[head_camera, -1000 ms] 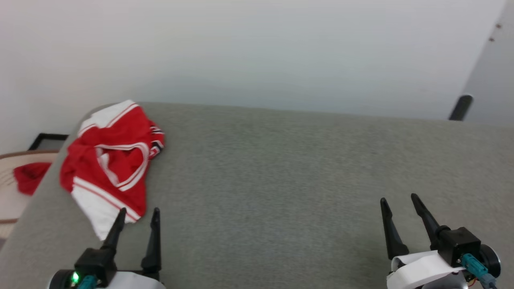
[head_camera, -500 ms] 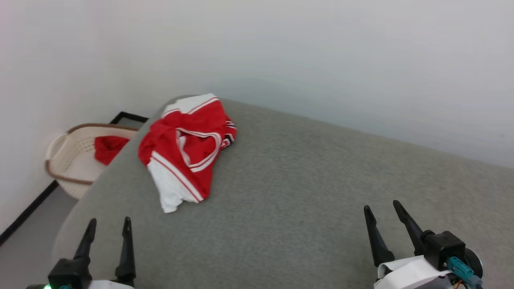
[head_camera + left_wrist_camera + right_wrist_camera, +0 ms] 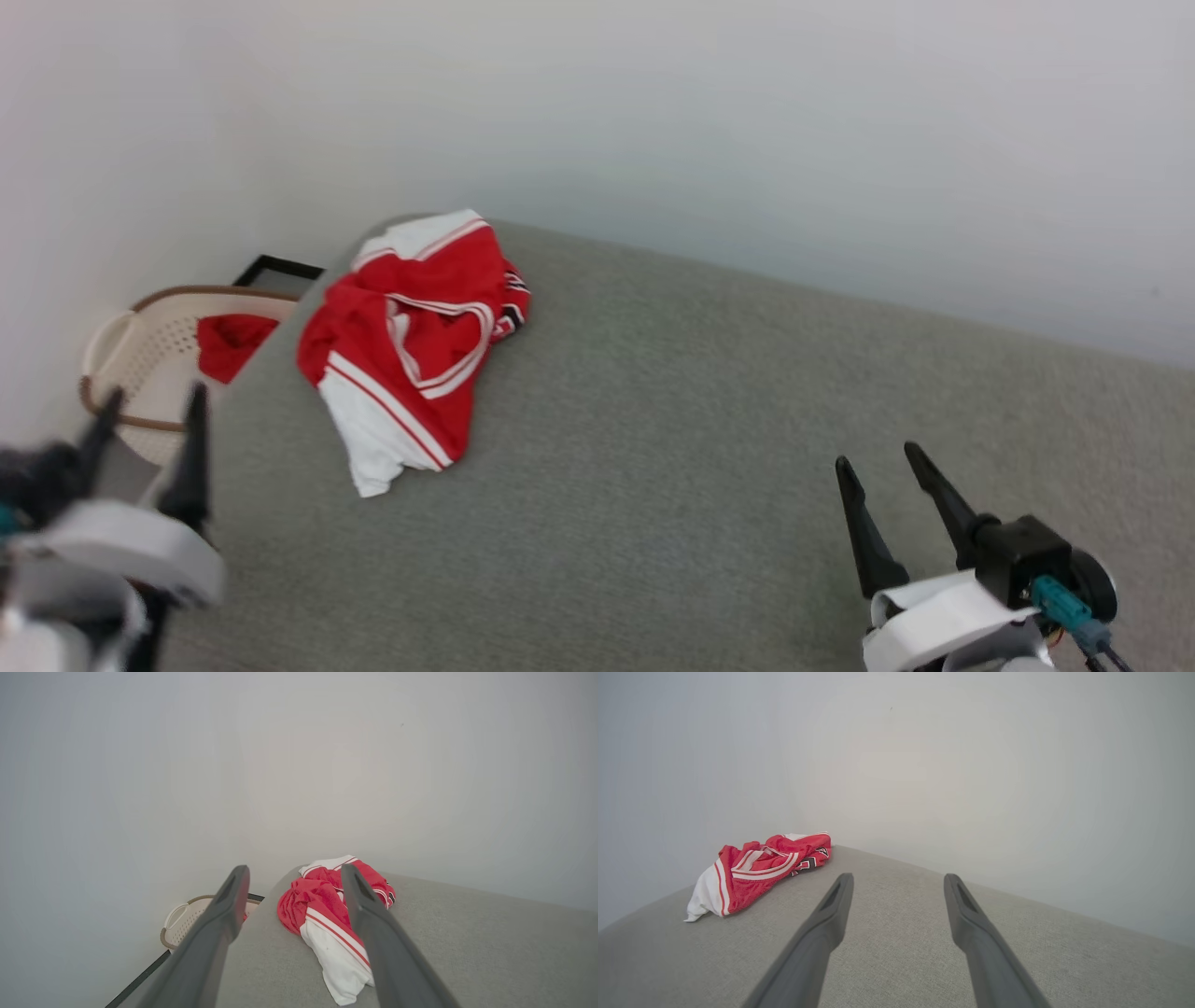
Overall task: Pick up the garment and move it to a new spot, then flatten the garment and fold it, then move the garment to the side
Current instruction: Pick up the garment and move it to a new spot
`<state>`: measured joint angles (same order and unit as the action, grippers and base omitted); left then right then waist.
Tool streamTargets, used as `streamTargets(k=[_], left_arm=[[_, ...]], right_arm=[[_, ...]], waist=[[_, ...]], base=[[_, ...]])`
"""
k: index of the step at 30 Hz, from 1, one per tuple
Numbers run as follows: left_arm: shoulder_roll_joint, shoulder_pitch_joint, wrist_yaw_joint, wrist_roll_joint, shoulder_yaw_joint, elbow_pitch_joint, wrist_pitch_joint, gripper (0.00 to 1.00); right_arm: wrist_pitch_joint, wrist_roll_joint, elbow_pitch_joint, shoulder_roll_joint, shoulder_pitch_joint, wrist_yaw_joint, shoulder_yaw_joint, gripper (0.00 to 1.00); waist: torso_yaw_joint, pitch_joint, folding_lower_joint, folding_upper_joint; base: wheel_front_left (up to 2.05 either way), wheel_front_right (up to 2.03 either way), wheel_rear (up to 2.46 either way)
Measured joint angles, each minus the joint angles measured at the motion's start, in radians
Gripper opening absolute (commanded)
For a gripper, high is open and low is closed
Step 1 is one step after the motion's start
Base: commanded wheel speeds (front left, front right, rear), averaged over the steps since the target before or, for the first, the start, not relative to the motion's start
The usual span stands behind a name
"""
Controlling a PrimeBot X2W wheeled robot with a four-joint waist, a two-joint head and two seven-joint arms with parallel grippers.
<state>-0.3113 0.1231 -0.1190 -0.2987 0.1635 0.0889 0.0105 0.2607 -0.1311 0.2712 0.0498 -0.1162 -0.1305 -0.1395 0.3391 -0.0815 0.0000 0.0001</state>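
pick-up not begun: crumpled red-and-white jersey garment (image 3: 401, 345) lies untouched; left hand (image 3: 157, 392) and right hand (image 3: 876, 455) wide, empty; left likely must reach it.

1. I read the garment (image 3: 411, 345) as soft, matt cloth, crumpled into loose folds.
2. The grey surface (image 3: 700, 420) looks like coarse woven fabric, matt, with a fine grain.
3. The basket (image 3: 149, 359) appears to be smooth cream plastic, perforated, with a brown rim; the red cloth (image 3: 224, 341) in it is matt.
4. On my right gripper (image 3: 876, 455), the fingers (image 3: 864, 532) look like smooth, matt dark plastic; the white wrap (image 3: 934, 621) seems faintly glossy.
5. The wall (image 3: 747, 112) is smooth and matt.
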Motion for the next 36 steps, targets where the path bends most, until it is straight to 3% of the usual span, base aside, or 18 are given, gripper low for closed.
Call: streamTargets(k=[11, 19, 25, 36], left_arm=[[-0.264, 0.253, -0.010, -0.238, 0.054, 0.067, -0.286, 1.00], [-0.419, 0.411, -0.010, -0.380, -0.030, 0.230, -0.461, 1.00], [-0.460, 0.522, -0.010, -0.445, -0.106, 0.359, -0.565, 1.00], [-0.458, 0.652, -0.012, -0.483, -0.234, 0.589, -0.747, 1.00]], right_arm=[[-0.013, 0.058, -0.058, 0.000, -0.101, 0.000, 0.013, 1.00], [-0.006, 0.072, -0.092, 0.001, -0.143, 0.000, 0.018, 1.00], [-0.005, 0.085, -0.120, 0.001, -0.161, 0.000, 0.019, 1.00], [-0.045, 0.099, -0.203, 0.001, -0.167, 0.000, 0.024, 1.00]], waist=[[-0.117, 0.163, 0.0000, 0.0000], [-0.214, 0.296, 0.0000, 0.0000], [-0.272, 0.385, 0.0000, 0.0000], [-0.342, 0.502, 0.0000, 0.0000]], base=[[0.00, 0.00, 0.00], [0.00, 0.00, 0.00], [0.00, 0.00, 0.00], [0.00, 0.00, 0.00]])
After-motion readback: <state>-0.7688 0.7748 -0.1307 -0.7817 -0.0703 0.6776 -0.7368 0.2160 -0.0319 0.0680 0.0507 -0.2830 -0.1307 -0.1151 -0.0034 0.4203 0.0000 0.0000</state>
